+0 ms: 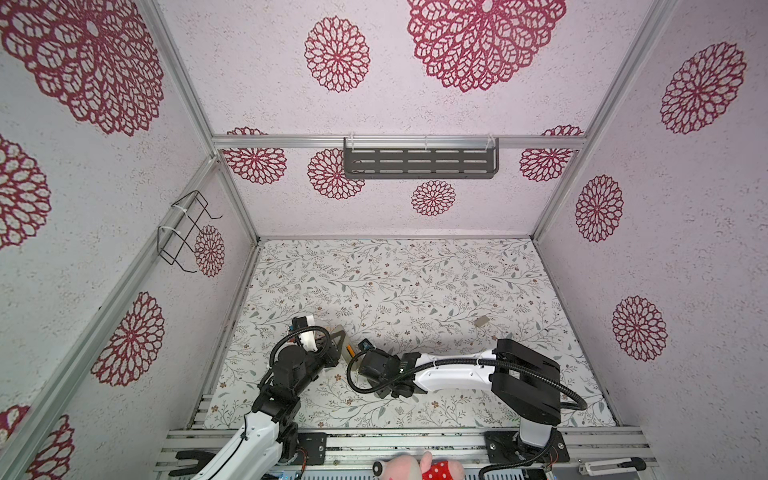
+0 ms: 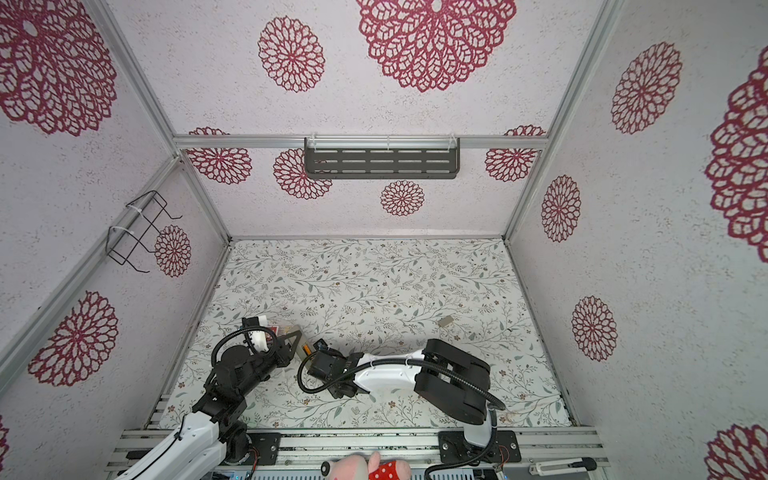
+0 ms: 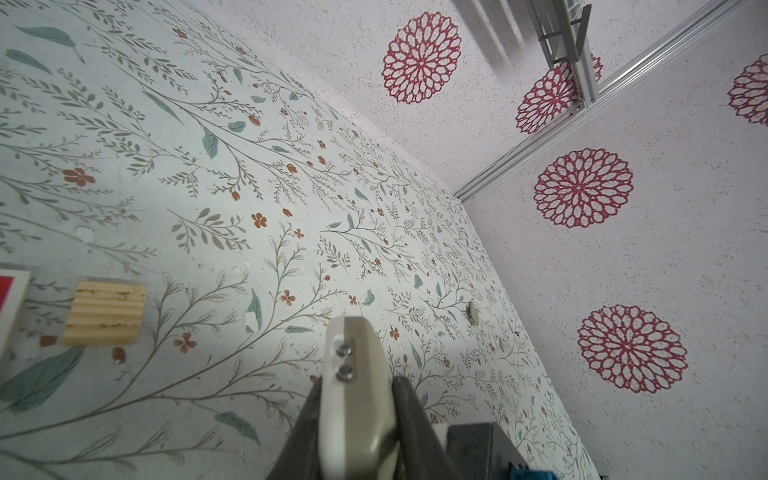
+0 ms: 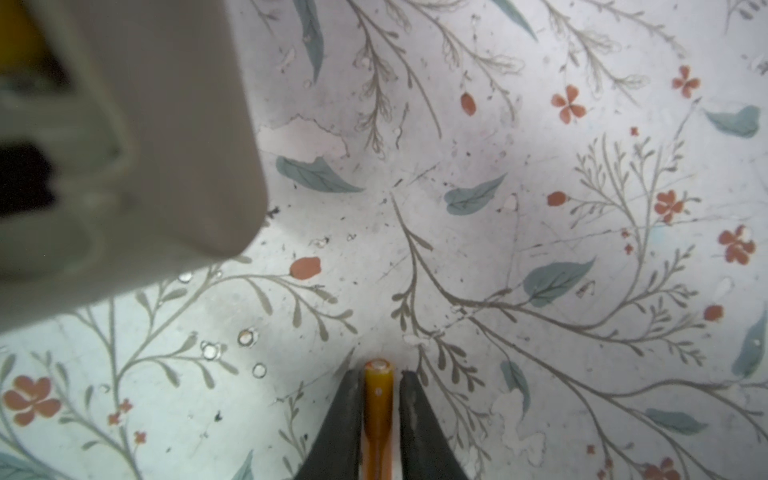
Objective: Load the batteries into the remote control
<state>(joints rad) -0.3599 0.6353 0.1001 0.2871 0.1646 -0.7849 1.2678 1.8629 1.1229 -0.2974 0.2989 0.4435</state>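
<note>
**Remote control (image 3: 353, 399) and one battery (image 4: 378, 399), each in a claw, low and left of centre on the floral table (image 1: 415, 282).**

Your left gripper (image 3: 357, 380) is clamped on the remote control at the bottom centre of the left wrist view, and the end with two metal studs pokes out past it. Your right gripper (image 4: 379, 372) is narrow. The orange battery lies lengthwise between its fingers (image 4: 340, 419) at the bottom centre of the right wrist view, and you cannot tell whether they press it or only flank it. The remote control fills that view's upper left, blurred. A ridged wooden block (image 3: 104, 313) and a red card edge (image 3: 8, 291) sit at the left of the left wrist view. A small beige piece (image 1: 482, 321) lies well apart, right of centre in both top views.
</note>
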